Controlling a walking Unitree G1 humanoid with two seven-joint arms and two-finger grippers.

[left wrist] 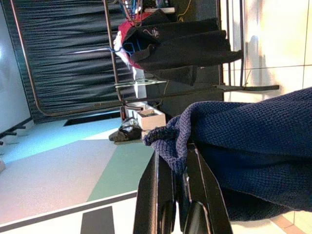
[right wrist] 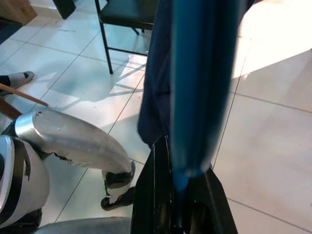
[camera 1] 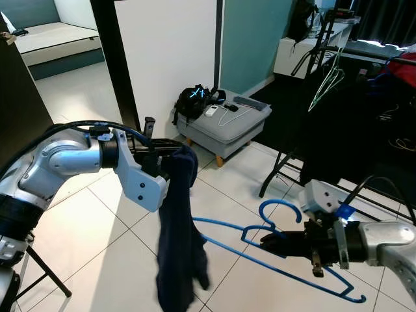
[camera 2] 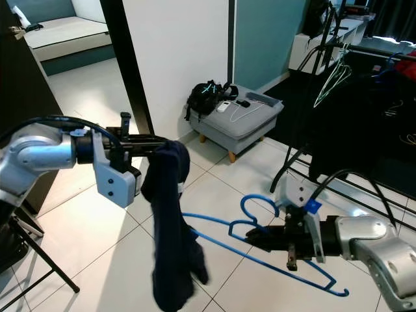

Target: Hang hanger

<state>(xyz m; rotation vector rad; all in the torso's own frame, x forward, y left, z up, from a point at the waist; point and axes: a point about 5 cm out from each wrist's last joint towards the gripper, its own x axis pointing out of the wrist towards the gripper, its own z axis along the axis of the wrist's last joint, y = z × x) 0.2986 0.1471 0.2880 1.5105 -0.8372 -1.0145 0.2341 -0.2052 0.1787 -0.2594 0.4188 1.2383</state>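
Two grippers: both were at work at once, one per item, so that garment and hanger could be brought together in mid-air above the tiled floor [camera 1: 97, 221].
Left gripper [camera 1: 170, 155]: it reached out level, jaws nipped nearly shut on the top fold of a dark blue knitted garment [camera 1: 179, 240]; holding it by the top let the rest hang free and straight down, which looked meant to offer an opening to the hanger.
Garment count: one, draped over the black fingers [left wrist: 161, 195] in the left wrist view.
Right gripper [camera 1: 273, 242]: it was held low and forward, jaws closed on the blue hanger [camera 1: 260, 244] just below its hook, with the hook up and the long bar slanting down toward the floor; one shoulder tip pointed toward the hanging garment and appeared to touch it or nearly so.
Hanger count: one blue in the grip; at least one pale hanger [camera 1: 327, 81] hung on the rack.
Clothes rack [camera 1: 305, 97]: one black rack stood behind the right arm, well apart, with dark clothes on it, the likely place for hanging.
Footstool [camera 1: 224, 123]: one grey stool stood by the wall, carrying a black bag [camera 1: 194, 99] and small items.
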